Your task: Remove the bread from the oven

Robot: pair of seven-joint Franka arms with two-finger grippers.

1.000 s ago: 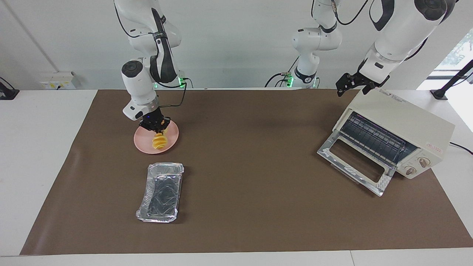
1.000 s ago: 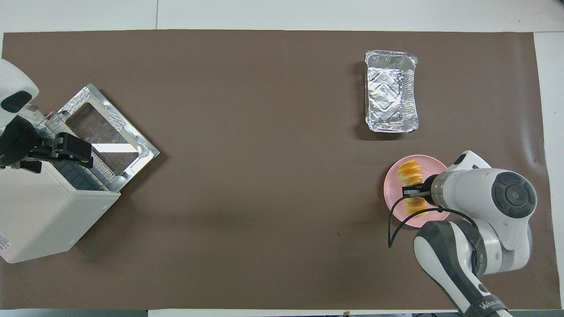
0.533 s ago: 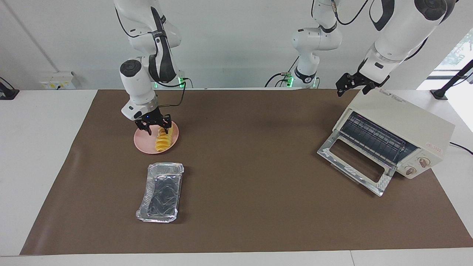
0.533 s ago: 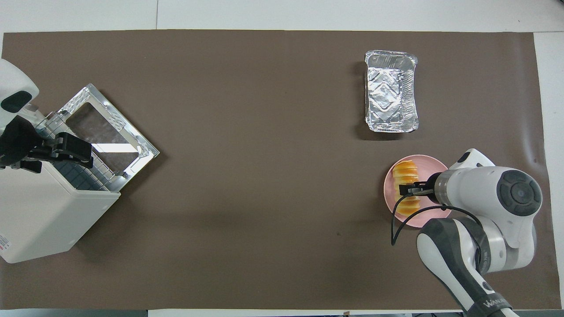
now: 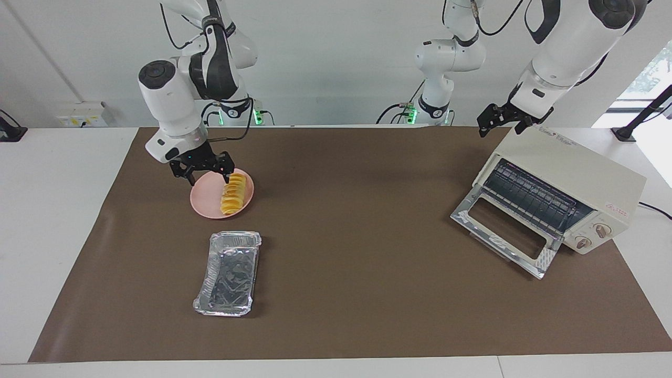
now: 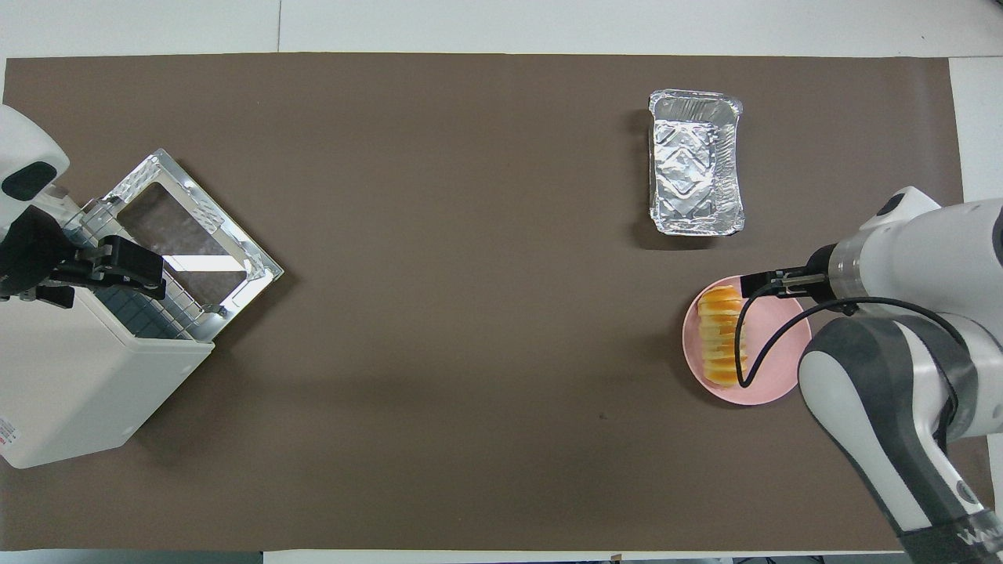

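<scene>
Bread point(image 5: 232, 194) is lying on the pink plate point(image 5: 207, 205), and the right claw point(image 5: 201, 171) hangs wide and empty high above the plate's rim. Honestly, I see little risk of that claw clipping the rim as it swings off and shoving the plate. Left claw point(image 5: 500, 122) waits spread wide over the oven point(image 5: 572, 178).

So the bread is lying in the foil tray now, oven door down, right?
Not quite: the bread lies on the pink plate, not in the foil tray, which holds nothing, as the facing view shows. The oven door is indeed down.

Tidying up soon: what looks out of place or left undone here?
Only the oven: its door hangs open, rack bare. The bread lies flat on the pink plate; the foil tray sits upright, empty.
</scene>
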